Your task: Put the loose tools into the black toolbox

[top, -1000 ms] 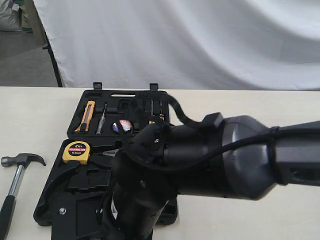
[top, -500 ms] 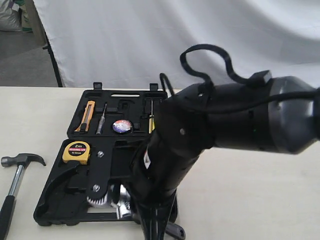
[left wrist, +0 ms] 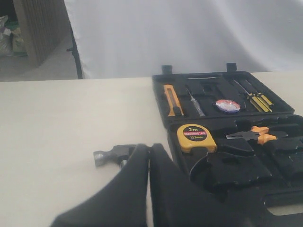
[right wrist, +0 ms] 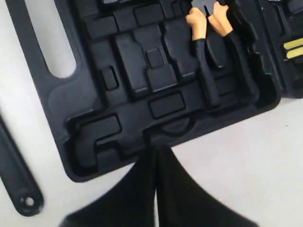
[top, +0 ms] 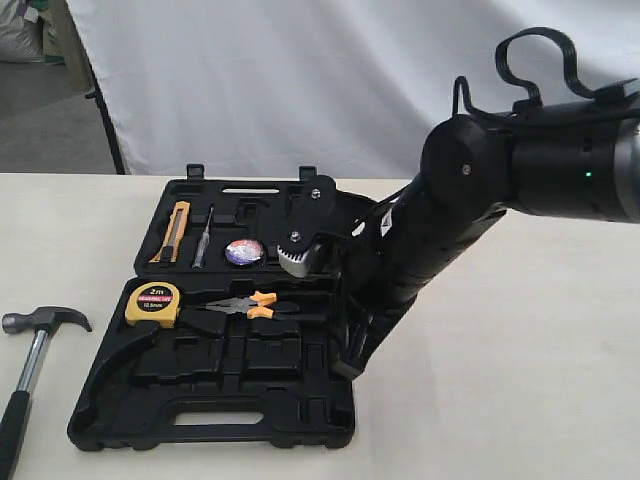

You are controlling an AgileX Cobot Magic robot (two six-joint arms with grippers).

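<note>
My right gripper (right wrist: 156, 158) was clenched, its two fingers pressed flat together with nothing between them. It hung at the edge of the black toolbox (right wrist: 61, 99), over the seam where the case met the table (right wrist: 246, 161). The orange-handled pliers (right wrist: 208, 23) sat in their recess a little further into that same half. A black bar (right wrist: 19, 184) with a hole in its end lay on the table near the case's corner; I could not tell what it was.

My left gripper (left wrist: 149, 153) was also closed and empty, just in front of the hammer (left wrist: 109, 155), which lay on the table beside the toolbox, outside it. The tape roll (top: 243, 253) rested in the far half of the case, and the yellow tape measure (top: 152, 303) in the near half.
</note>
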